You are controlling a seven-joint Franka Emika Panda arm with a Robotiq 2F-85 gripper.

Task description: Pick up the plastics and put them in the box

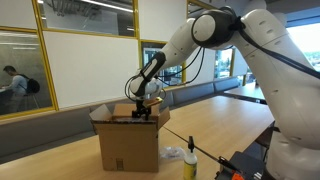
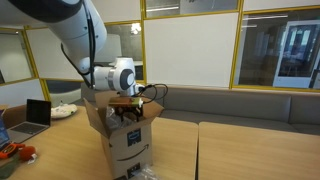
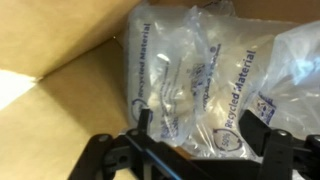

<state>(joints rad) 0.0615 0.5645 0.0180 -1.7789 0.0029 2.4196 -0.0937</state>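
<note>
Clear plastic air pillows (image 3: 190,80) printed "Recycled Material" lie inside the open cardboard box (image 3: 70,90). My gripper (image 3: 203,122) is open just above them, with its fingers spread to either side of the pile and nothing between them. In both exterior views the gripper (image 1: 141,112) (image 2: 128,108) hangs in the top opening of the box (image 1: 128,145) (image 2: 130,150), which stands on the wooden table. A clear plastic piece (image 1: 172,153) lies on the table next to the box.
A bottle (image 1: 190,160) stands on the table in front of the box. A laptop (image 2: 38,115) and an orange item (image 2: 15,152) sit on the table to one side. The box flaps (image 2: 95,118) stand open. A bench runs behind the tables.
</note>
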